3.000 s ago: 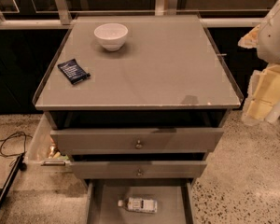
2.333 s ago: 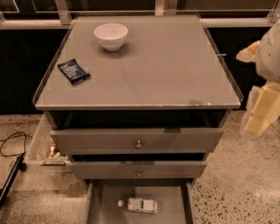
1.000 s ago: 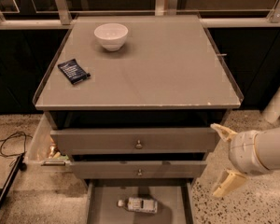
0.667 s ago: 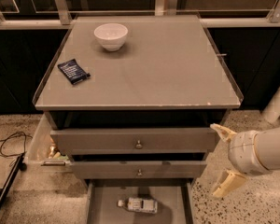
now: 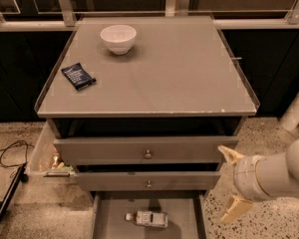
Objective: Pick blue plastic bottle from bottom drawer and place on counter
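Note:
The blue plastic bottle (image 5: 147, 218) lies on its side in the open bottom drawer (image 5: 184, 215), white cap to the left. The counter (image 5: 159, 73) is the flat grey cabinet top above it. My gripper (image 5: 230, 182) is at the lower right, beside the drawers' right edge and level with the second drawer. Its two pale fingers are spread apart, one up and one down, with nothing between them. It is to the right of the bottle and above it, not touching it.
A white bowl (image 5: 118, 38) and a dark blue snack packet (image 5: 78, 76) sit on the counter's left half. Two wider drawers with round knobs (image 5: 148, 154) stick out above the bottom drawer. A side bin (image 5: 45, 156) hangs open at the left. A black cable (image 5: 7, 153) lies on the floor.
The gripper came down from beside the counter's right edge to beside the drawers over three seconds. In the last second it has moved further down. The bottle has not moved.

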`<control>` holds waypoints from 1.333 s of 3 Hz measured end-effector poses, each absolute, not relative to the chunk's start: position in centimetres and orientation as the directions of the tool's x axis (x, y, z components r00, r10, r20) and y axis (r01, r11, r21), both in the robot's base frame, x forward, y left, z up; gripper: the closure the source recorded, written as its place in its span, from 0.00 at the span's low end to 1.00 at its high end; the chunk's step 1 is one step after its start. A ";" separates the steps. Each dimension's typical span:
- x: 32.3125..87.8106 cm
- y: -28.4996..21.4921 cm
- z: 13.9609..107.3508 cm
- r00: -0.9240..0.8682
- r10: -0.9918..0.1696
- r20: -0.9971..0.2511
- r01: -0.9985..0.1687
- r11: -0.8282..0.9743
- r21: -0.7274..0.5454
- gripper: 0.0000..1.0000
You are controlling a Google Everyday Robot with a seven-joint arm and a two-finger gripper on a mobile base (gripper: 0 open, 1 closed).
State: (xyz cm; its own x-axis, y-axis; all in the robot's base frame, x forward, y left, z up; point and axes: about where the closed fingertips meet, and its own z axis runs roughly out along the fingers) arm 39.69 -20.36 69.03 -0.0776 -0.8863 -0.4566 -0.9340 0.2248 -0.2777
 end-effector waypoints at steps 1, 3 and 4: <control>39.9 -22.0 62.8 -0.100 -0.887 -0.451 -0.931 0.243 -0.272 0.00; 39.9 -24.5 52.4 -0.100 -0.843 -0.528 -0.933 0.264 -0.245 0.00; 40.0 -24.3 47.9 -0.115 -0.791 -0.601 -0.943 0.278 -0.185 0.00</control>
